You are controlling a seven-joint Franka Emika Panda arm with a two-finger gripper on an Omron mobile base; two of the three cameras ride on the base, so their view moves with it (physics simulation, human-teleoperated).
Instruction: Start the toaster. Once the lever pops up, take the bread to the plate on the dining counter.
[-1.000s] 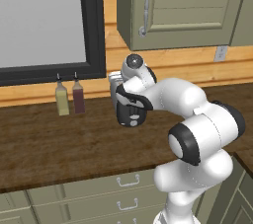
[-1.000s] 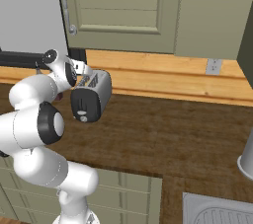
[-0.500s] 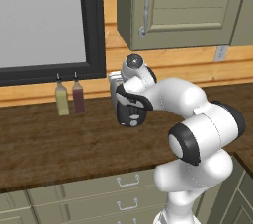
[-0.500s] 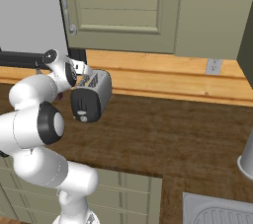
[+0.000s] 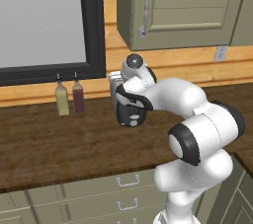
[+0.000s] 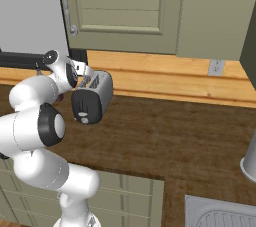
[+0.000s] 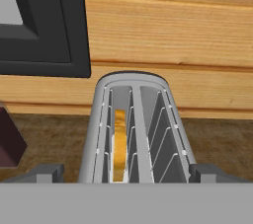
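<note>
Two bottles [image 5: 68,97] by the window frame, left on the tabletop [image 5: 49,144]. Toaster [image 6: 91,97] near the wall, mid-tabletop; bread [image 7: 119,144] upright in its left slot. Pincer [image 7: 126,172] spread wide, one fingertip [image 7: 42,172] each side of toaster, gripping nothing.

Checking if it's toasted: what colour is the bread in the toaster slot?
Golden orange, seen edge-on; the bread sits in the toaster's left slot, clearest in the hand view.

Place: you're in a home kitchen.
Signs: wood worktop [image 6: 165,136], olive drawers [image 5: 99,193], wall cabinets [image 6: 125,11], sink [image 6: 220,216], toaster [image 6: 92,96], bottles [image 5: 69,97] by the window [image 5: 44,20].
</note>
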